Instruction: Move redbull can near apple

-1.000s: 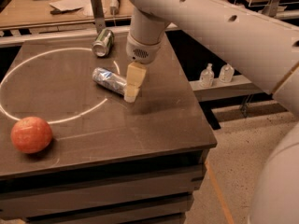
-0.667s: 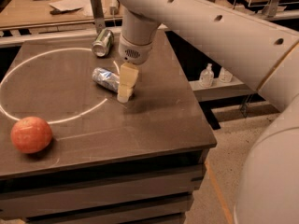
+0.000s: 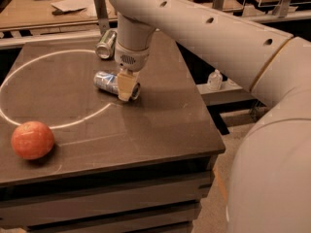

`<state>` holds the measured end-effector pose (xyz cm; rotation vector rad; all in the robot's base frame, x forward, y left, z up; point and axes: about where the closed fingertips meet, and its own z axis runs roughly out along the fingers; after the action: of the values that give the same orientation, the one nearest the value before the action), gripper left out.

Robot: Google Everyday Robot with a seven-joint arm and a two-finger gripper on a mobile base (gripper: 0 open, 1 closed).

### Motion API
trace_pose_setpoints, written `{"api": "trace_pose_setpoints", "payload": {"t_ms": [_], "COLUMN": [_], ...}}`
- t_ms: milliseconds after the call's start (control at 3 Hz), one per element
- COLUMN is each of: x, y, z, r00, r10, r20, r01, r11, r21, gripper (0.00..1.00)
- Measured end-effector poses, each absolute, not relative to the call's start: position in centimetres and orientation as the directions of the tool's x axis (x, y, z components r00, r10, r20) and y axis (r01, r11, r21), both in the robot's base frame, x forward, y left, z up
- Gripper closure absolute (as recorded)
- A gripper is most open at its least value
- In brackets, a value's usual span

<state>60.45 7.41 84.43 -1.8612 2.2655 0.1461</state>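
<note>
The redbull can (image 3: 108, 81) lies on its side near the middle of the dark table (image 3: 160, 125), silver and blue, its right end under my gripper. My gripper (image 3: 125, 87) hangs down from the white arm (image 3: 194, 23) and is at the can's right end, low over the table. The apple (image 3: 32, 140), round and orange-red, sits at the table's front left, well apart from the can and the gripper.
A shorter green can (image 3: 105, 43) with a silver top lies on its side at the back of the table, behind the redbull can. A white circle line (image 3: 58, 125) is drawn on the tabletop. The table's right edge drops off to the floor; a workbench with papers stands behind.
The arm and gripper have shifted left, from beside the redbull can's right end to over it. The cans and the apple have not moved.
</note>
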Motion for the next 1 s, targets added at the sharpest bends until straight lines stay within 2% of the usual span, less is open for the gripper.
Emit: {"api": "trace_pose_setpoints", "payload": {"t_ms": [333,667,1000], "x": [60.4,60.0,57.4], "y": [7.5,5.4,4.7], "z": [84.1,86.1,89.5], "r00": [-0.192,-0.189,-0.125], "r10": [-0.959,-0.956,-0.954], "r20": [-0.210,-0.226,-0.273], "r01": [-0.978,-0.977,-0.984], "r11": [0.205,0.207,0.154], "r21": [-0.043,-0.057,-0.086], "gripper": [0.79,1.00,1.00]}}
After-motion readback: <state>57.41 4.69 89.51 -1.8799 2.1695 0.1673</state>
